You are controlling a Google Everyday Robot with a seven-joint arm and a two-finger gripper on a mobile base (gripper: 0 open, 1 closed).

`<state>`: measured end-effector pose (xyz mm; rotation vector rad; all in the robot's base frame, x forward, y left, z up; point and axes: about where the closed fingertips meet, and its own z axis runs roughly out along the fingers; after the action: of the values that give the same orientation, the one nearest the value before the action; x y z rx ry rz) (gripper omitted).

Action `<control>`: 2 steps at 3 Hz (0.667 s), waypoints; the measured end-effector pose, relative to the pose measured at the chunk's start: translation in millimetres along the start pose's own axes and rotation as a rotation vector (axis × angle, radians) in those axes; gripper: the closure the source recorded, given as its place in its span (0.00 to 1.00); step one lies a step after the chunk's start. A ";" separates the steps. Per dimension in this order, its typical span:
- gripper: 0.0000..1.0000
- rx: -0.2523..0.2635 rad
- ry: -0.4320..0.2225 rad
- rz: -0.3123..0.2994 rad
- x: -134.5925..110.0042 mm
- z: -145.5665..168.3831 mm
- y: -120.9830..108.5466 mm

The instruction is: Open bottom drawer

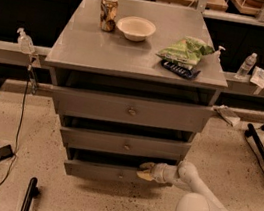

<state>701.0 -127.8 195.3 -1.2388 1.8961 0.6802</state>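
The grey cabinet [139, 58] has three drawers, all standing a little out from the frame. The bottom drawer [102, 171] is the lowest front, with a small round knob [120, 175] at its centre. My white arm comes in from the lower right. My gripper [144, 171] sits at the top edge of the bottom drawer, just right of the knob, its yellowish fingertips over the drawer's front lip. A dark gap shows between the bottom drawer and the middle drawer [125, 144] above it.
On the cabinet top stand a can [108, 14], a white bowl [135, 28], a green chip bag [186, 50] and a dark flat packet [179, 69]. Bottles stand on side ledges. A black stand lies on the floor at right, cables and a black base at left.
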 end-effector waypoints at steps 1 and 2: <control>1.00 0.000 0.000 0.000 -0.4 -0.3 0.0; 1.00 0.000 0.000 0.000 -0.4 -0.4 0.0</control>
<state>701.0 -127.9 195.8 -1.2388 1.8959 0.6805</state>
